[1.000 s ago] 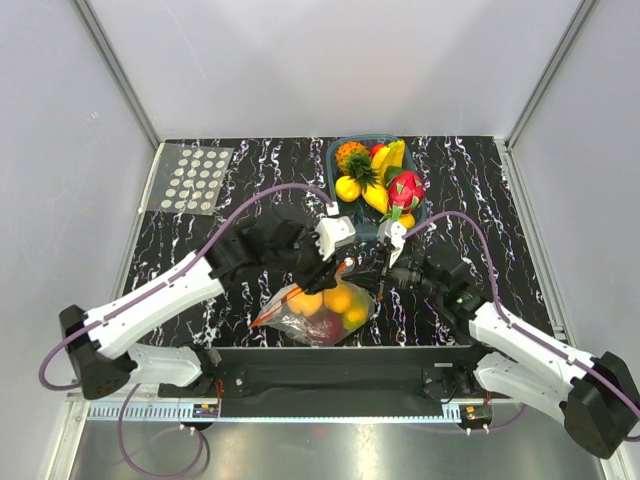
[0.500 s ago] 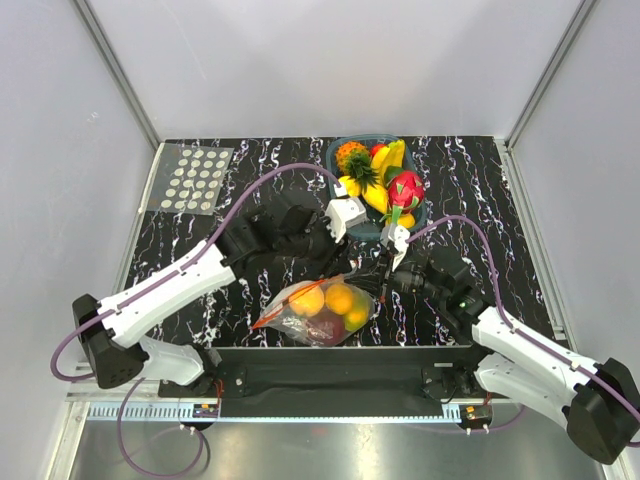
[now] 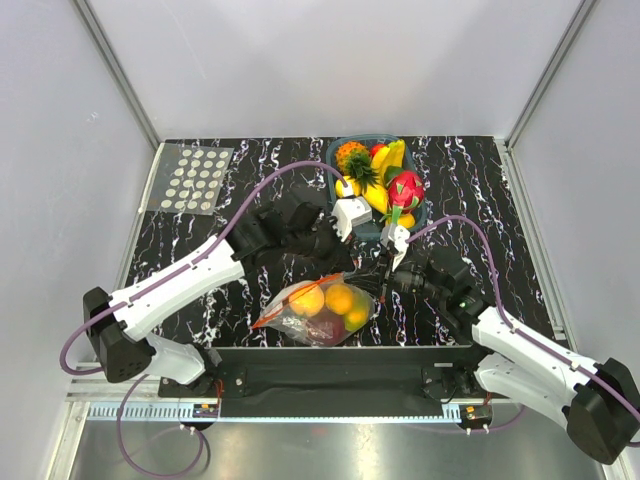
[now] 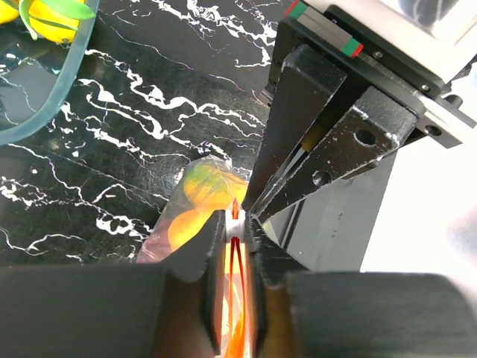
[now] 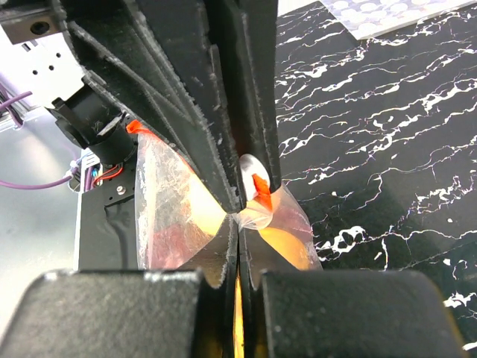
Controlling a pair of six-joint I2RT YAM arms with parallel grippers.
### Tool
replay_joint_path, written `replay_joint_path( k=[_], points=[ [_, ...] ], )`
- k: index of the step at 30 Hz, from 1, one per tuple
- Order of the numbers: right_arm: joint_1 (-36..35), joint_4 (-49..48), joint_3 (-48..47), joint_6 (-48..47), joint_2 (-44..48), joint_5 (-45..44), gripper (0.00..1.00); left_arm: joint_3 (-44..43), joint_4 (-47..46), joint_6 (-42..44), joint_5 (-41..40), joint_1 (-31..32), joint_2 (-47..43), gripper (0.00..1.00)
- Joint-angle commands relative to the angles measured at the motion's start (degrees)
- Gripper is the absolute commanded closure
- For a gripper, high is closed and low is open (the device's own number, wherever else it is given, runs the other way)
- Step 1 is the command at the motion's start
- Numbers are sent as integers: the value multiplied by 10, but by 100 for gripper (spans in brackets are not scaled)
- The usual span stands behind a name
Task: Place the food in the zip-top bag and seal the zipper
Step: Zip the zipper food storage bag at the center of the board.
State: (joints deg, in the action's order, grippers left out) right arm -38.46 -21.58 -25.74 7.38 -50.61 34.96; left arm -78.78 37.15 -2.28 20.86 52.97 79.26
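1. The left arm (image 3: 170, 290) and the right arm (image 3: 525, 345) are wearing white shells on their long links, with black joints between them.
2. A purple cable (image 3: 255, 200) is looping along each arm towards its wrist.
3. A black shoulder housing (image 3: 105, 345) is capping each arm's outer end.
4. The left gripper (image 4: 237, 220) and the right gripper (image 5: 237, 220) are showing matte black, wedge-shaped jaws.
5. In the left wrist view, the right gripper's black parts are showing round screw holes (image 4: 365, 137), and its rail (image 4: 328, 30) is carrying a red and green mark.
6. A small green light (image 3: 462, 298) is glowing on the right arm.
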Motion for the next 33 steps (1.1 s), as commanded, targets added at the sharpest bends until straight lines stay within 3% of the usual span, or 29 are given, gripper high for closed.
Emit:
replay_joint_path(
  k=[1, 16, 20, 33],
  points=[
    [1, -28, -3, 3, 14, -8, 100, -30, -25, 0, 20, -5, -2, 99],
    [1, -35, 25, 32, 69, -93, 100, 20, -1, 43, 29, -3, -30, 100],
    [1, -25, 14, 19, 55, -61, 74, 21, -3, 46, 25, -1, -35, 100],
    [1, -11, -17, -11, 55, 56, 53, 28, -8, 70, 84, -2, -75, 100]
  ],
)
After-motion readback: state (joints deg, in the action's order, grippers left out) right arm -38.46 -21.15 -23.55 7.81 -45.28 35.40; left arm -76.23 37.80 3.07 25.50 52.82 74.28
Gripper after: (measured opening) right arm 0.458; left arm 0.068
